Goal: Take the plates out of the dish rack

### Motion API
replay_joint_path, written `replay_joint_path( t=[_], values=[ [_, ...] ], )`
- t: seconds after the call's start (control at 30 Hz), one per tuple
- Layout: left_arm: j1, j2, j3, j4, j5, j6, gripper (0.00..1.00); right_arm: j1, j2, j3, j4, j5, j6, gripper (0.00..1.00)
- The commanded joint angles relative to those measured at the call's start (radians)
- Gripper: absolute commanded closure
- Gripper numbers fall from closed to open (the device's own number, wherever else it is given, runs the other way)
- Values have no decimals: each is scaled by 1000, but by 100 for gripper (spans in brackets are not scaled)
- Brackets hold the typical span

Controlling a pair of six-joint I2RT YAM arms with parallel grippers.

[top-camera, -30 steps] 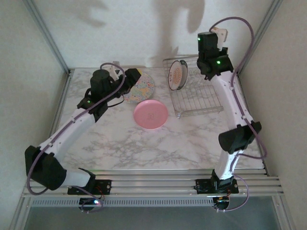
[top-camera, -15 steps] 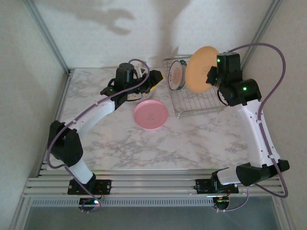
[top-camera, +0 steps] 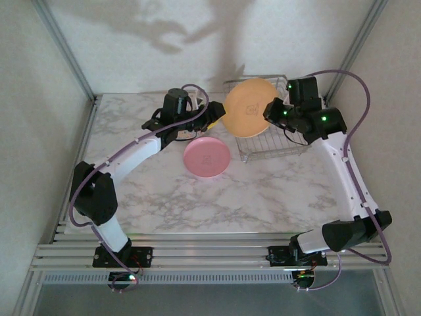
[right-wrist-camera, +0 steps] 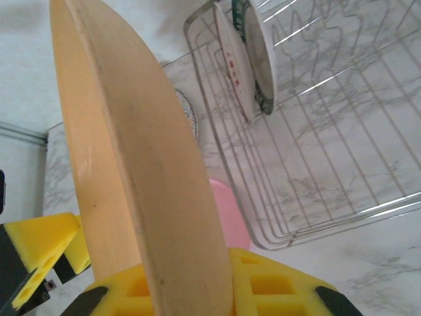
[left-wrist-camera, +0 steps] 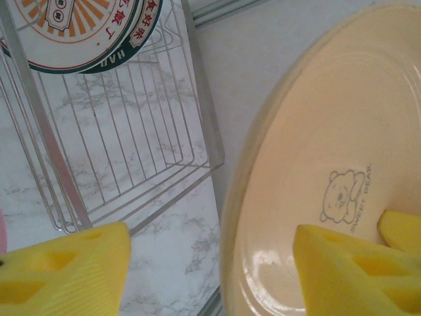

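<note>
My right gripper (top-camera: 270, 109) is shut on a yellow plate (top-camera: 248, 107) and holds it tilted in the air over the left end of the dish rack (top-camera: 283, 139). In the right wrist view this yellow plate (right-wrist-camera: 131, 164) stands edge-on, pinched between the fingers of the right gripper (right-wrist-camera: 191, 284). My left gripper (top-camera: 215, 118) is open at the plate's left edge. In the left wrist view the yellow plate (left-wrist-camera: 329, 145) has its rim between the spread fingers of the left gripper (left-wrist-camera: 210, 263), with a gap at the left finger (left-wrist-camera: 59, 270). A white plate with an orange motif and dark rim (left-wrist-camera: 72, 33) stands in the rack (left-wrist-camera: 197, 118).
A pink plate (top-camera: 206, 157) lies flat on the marble table (top-camera: 217, 197), left of the rack. A floral plate's edge (right-wrist-camera: 187, 115) peeks out behind the yellow plate. The standing white plate (right-wrist-camera: 247, 59) looks like two close together. Frame posts stand at the table's back corners.
The right arm lowered the yellow plate over the rack and swung it left. The left gripper moved right from the floral plate to the yellow plate's edge.
</note>
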Motion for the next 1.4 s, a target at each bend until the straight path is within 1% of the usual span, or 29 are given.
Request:
replay_joint_path(
  t=[0.0, 0.13, 0.2, 0.37, 0.43, 0.5, 0.53, 0.67, 0.73, 0.77, 0.83, 0.9, 0.93, 0.97, 1.03, 1.17, 1.37],
  values=[
    [-4, 12, 42, -40, 16, 34, 39, -5, 13, -10, 79, -87, 41, 100],
    [-2, 16, 46, -54, 13, 41, 50, -4, 38, -13, 94, -135, 46, 100],
    [-2, 17, 51, -61, 14, 44, 59, -6, 45, -18, 101, -149, 50, 100],
    [0, 19, 55, -89, -1, 52, 90, -8, 56, -36, 119, -180, 59, 100],
    [-1, 18, 56, -98, -8, 55, 100, -8, 59, -36, 115, -184, 52, 100],
    [1, 19, 62, -110, -12, 57, 100, -10, 64, -36, 108, -190, 45, 100],
    [2, 18, 65, -114, -11, 58, 100, -12, 66, -36, 105, -197, 40, 91],
    [16, 4, 61, -118, -11, 56, 100, -13, 61, -35, 90, -198, 22, 46],
    [28, -8, 55, -121, -6, 53, 100, -13, 51, -32, 79, -186, 11, 32],
    [36, -13, 52, -125, -3, 53, 100, -13, 44, -29, 68, -175, 4, 27],
    [53, -32, 37, -134, 4, 59, 100, -12, 30, -28, 49, -157, -13, 20],
    [66, -51, 16, -148, 10, 72, 100, -11, 12, -35, 35, -148, -37, 15],
    [73, -63, 2, -158, 11, 81, 100, -7, 1, -44, 32, -144, -52, 10],
    [81, -73, -17, -166, 14, 88, 100, -3, -10, -53, 29, -142, -69, 8],
    [96, -101, -63, -169, 17, 95, 100, 14, -23, -65, 13, -139, -118, 7],
    [128, -164, -188, -170, 12, 113, 100, 79, -45, -83, -66, -99, -235, 7],
    [163, -238, -387, -159, -37, 128, 100, 194, -99, -176, -99, -67, -327, 6]
  ],
)
